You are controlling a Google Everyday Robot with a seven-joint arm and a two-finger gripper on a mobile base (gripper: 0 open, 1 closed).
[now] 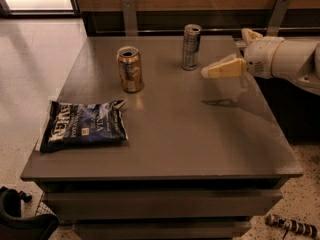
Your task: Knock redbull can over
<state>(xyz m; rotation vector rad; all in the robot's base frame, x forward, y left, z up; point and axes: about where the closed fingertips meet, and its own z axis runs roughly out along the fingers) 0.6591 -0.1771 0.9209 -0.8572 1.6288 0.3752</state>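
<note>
The redbull can (190, 47), slim and silver and blue, stands upright at the back middle of the grey table (200, 134). My gripper (209, 72) reaches in from the right, above the table, with its cream fingertips pointing left. It sits just right of and slightly in front of the can, a small gap away from it and not touching it.
A shorter gold can (130, 69) stands upright left of the redbull can. A dark blue chip bag (84, 126) lies flat at the table's front left. A wooden wall with metal brackets runs behind the table. The floor lies to the left.
</note>
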